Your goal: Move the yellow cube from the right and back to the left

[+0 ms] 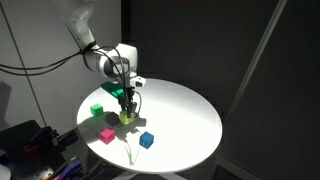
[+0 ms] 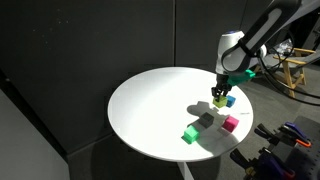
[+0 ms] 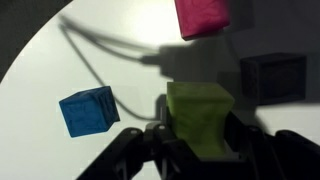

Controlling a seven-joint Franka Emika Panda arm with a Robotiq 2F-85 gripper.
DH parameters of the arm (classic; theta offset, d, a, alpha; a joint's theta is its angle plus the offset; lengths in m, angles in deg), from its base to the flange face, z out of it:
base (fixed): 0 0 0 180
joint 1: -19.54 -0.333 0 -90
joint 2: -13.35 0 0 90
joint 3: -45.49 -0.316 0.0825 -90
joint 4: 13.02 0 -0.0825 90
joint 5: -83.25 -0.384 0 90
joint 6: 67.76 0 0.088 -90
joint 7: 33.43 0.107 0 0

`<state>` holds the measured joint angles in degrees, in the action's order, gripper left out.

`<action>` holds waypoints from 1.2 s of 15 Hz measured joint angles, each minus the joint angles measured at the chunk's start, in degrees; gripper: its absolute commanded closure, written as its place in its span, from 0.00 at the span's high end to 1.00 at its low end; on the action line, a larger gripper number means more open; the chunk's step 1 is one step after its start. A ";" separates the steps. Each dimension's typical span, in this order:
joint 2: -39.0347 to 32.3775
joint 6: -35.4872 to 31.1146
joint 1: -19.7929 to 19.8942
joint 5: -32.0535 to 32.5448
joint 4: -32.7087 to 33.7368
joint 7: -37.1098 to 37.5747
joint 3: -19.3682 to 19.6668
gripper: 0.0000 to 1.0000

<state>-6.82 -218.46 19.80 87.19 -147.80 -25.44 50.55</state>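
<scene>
The yellow cube (image 3: 203,115) sits between the two fingers (image 3: 252,146) of the gripper (image 3: 200,150). In the wrist view the dark fingers press against its left and right faces, so the gripper is closed around it, holding it by the sides. The cube hangs above the table. In both exterior views the gripper (image 1: 127,106) (image 2: 220,94) points straight down over the cube (image 1: 127,118) (image 2: 218,101), near the edge of the table (image 1: 190,110) (image 2: 150,100).

The cube is a small lime-tinted block with flat matte faces and soft edges. The table is round, white and smooth, and carries the gripper's shadow.

A blue cube (image 3: 88,110) (image 2: 231,100) lies just beside the held one, apart from it. A pink cube (image 3: 203,17) (image 1: 107,133) and a green cube (image 1: 96,110) (image 2: 189,134) lie farther off. In the wrist view another cube (image 3: 273,75) lies in shadow, its colour black.
</scene>
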 measured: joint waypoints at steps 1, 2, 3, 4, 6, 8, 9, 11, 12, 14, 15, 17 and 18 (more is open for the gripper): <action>-0.73 -0.94 0.00 0.00 0.06 -0.66 -0.03 0.27; -1.47 -1.66 0.00 0.00 0.14 -1.37 -0.05 0.27; -2.23 -2.26 0.00 0.01 0.28 -1.94 -0.09 0.27; -3.03 -2.72 0.00 0.01 0.44 -2.55 -0.16 0.27; -4.46 -3.22 0.00 0.01 0.87 -3.48 -0.27 0.27; -5.75 -3.29 0.00 0.01 1.48 -4.13 -0.34 0.27; -6.25 -3.29 0.00 0.01 1.76 -4.35 -0.34 0.27; -7.19 -3.29 0.06 0.01 2.42 -4.67 -0.34 0.27; -7.58 -3.29 0.13 0.01 2.79 -4.77 -0.34 0.27; -8.23 -3.29 0.36 0.01 3.43 -4.91 -0.34 0.27; -8.49 -3.29 0.50 0.01 3.71 -4.99 -0.34 0.27; -8.89 -3.29 0.70 0.01 4.16 -5.10 -0.34 0.33; -9.06 -3.29 0.78 0.01 4.34 -5.16 -0.34 0.76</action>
<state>-15.88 -221.75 20.58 87.20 -143.46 -30.60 50.21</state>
